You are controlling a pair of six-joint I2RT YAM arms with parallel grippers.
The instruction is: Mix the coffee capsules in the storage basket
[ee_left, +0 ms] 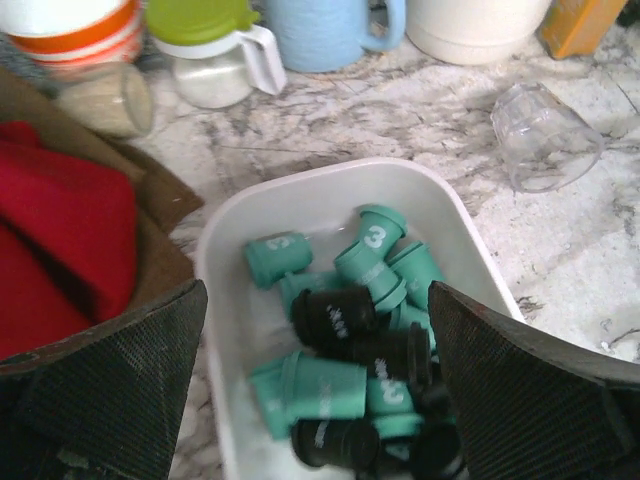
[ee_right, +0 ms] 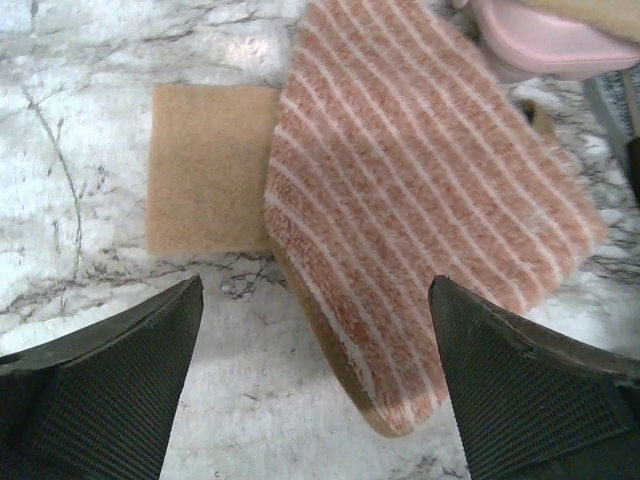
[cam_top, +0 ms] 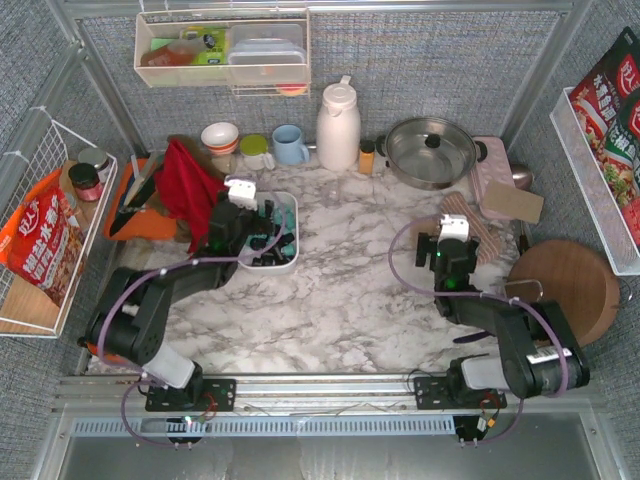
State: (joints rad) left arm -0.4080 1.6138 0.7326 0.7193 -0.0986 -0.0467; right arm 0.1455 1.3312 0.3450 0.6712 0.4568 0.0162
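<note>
While both gape wide and empty, the left tool (ee_left: 315, 300) hovers over teal and black coffee capsules (ee_left: 350, 330) heaped in the white storage basket (ee_left: 300, 195) on the surface (ee_left: 560, 250); the right tool (ee_right: 315, 290) hangs above a striped cloth (ee_right: 400, 180).

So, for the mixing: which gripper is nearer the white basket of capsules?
Left. The left gripper hangs over the basket; the right gripper is far off, above a striped cloth.
</note>
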